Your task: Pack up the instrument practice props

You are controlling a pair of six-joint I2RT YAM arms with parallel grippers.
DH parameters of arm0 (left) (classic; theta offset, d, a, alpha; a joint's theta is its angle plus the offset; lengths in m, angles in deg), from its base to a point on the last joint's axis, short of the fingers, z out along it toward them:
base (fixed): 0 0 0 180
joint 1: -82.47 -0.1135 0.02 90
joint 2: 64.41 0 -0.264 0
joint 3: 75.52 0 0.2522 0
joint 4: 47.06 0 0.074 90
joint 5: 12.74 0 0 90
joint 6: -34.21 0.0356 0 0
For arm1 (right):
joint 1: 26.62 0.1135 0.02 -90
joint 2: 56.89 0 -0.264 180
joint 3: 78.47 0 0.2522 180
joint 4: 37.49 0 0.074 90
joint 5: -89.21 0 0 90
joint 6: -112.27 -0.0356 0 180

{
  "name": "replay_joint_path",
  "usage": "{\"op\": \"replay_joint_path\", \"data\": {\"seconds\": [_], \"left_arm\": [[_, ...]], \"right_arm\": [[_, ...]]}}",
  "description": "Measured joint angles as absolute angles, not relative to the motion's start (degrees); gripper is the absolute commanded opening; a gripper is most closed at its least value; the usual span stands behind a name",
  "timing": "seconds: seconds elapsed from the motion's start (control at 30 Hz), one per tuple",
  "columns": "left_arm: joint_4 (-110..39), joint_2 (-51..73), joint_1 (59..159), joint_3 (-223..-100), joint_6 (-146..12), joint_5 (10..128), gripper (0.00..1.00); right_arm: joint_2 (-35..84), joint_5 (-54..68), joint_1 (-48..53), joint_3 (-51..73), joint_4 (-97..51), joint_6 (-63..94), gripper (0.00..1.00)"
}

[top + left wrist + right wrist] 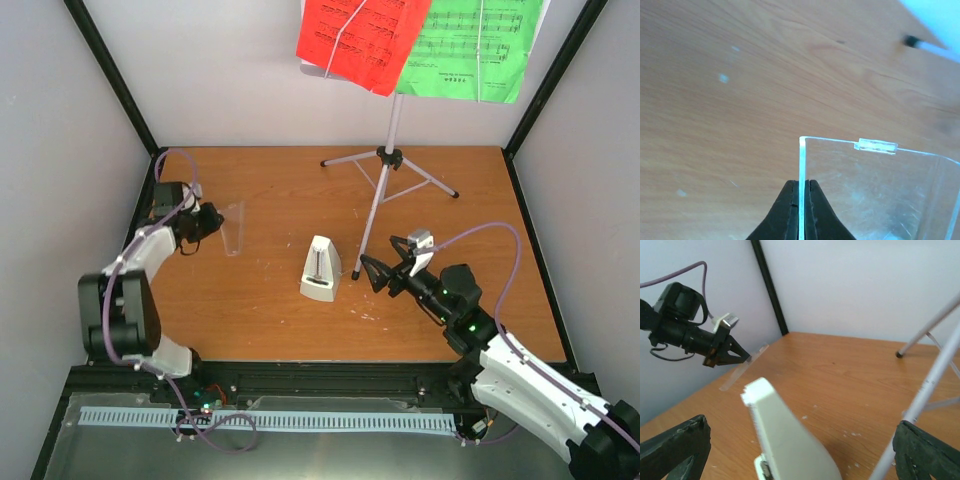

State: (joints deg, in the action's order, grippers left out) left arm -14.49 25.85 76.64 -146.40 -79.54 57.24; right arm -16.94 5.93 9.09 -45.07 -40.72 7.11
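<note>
Wood-grain tabletop [270,180] with the practice props standing on it. Our left hand [801,186] is pinching the thin wall of a clear box [875,190], with its fingers pressed together on either side of that edge. The box is held up above the tabletop just ahead of the hand. Our right hand [378,262] is spread wide with nothing in it. The white metronome [320,270] stands upright right in front of it. In the right wrist view it lines up between the two fingers [675,447], touching neither as far as we can tell. The music stand [388,156] is just past the right hand, and one thin tripod leg comes down close beside a fingertip. Up on the stand, well above and beyond both hands, the red page [360,40] hangs tilted and overlaps the green page [475,45] next to it.
</note>
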Motion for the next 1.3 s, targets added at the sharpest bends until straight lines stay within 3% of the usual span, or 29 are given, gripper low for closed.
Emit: {"op": "replay_joint_path", "data": {"seconds": [0.27,0.5,0.87,1.3], "left_arm": [[-21.7,5.8,83.1,-129.8,-101.6,38.5,0.0],[-18.3,0.1,84.3,-129.2,-112.0,29.6,0.0],[-4.8,1.0,84.8,-133.8,-115.5,21.7,0.0],[1.4,1.5,87.3,-133.2,-115.5,17.4,0.0]], "right_arm": [[-22.7,11.7,12.7,-45.9,-48.7,14.6,0.97],[-10.4,5.9,27.0,-41.3,-53.4,28.7,1.0],[11.0,-1.8,42.0,-39.0,-72.1,50.5,1.0],[28.4,-5.1,45.1,-27.3,-76.4,66.4,0.97]]}}
